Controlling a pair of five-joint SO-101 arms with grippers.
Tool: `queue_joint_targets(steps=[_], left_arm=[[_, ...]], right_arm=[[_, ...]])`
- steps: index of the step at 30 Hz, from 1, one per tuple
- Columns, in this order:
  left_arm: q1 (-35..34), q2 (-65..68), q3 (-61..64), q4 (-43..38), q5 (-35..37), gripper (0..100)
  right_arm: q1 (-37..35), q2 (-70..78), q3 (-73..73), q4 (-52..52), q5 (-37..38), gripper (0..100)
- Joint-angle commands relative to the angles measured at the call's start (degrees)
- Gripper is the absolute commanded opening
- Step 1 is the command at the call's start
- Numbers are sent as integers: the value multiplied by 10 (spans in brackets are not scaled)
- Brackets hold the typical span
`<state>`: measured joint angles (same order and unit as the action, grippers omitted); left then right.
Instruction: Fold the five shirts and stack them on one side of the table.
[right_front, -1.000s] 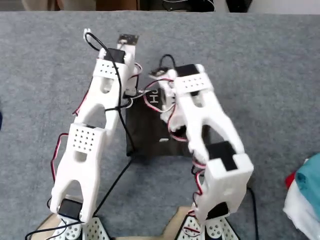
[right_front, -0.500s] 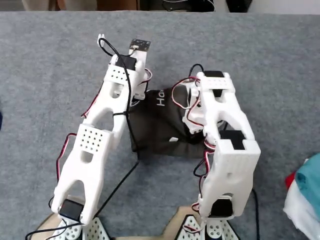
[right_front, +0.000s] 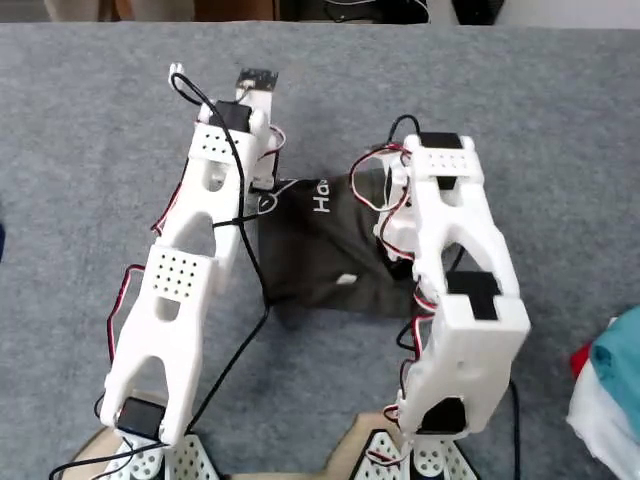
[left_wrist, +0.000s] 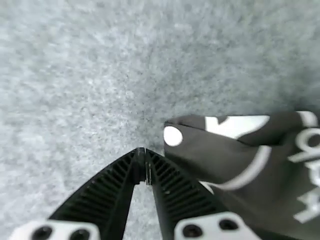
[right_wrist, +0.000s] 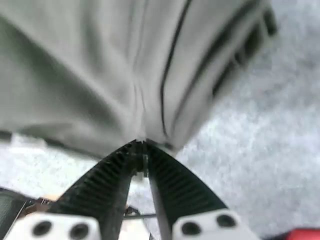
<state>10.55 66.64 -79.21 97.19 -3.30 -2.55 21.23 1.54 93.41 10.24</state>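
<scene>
Left wrist view: left gripper (left_wrist: 141, 167) fingers pressed together; black shirt (left_wrist: 250, 155) corner just beside fingertips, on grey table (left_wrist: 100, 75). Right gripper (right_wrist: 140, 152) fingertips clamped on shirt fold.

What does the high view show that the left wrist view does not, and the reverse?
High view: the left arm and right arm over the black shirt, and a pile of clothes at the picture's right edge. Left wrist view: the left gripper, jaws shut, tips beside the shirt's corner. Both: the black shirt with white print on the grey table.
</scene>
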Motion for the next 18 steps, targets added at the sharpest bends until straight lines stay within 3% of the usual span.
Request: queue_joint_targets(steps=[1, 7, 12, 18], left_arm=[[11, -10, -91, 38, 1, 19], [33, -78, -26, 40, 2, 19], [52, -231, 214, 40, 1, 19], [95, -424, 520, 25, 1, 19]], right_arm=[[-1, -89, -13, 19, 6, 5], [-31, -160, -115, -3, 4, 5], [-53, -87, -213, -66, 1, 5], [-57, 65, -333, -55, 0, 5]])
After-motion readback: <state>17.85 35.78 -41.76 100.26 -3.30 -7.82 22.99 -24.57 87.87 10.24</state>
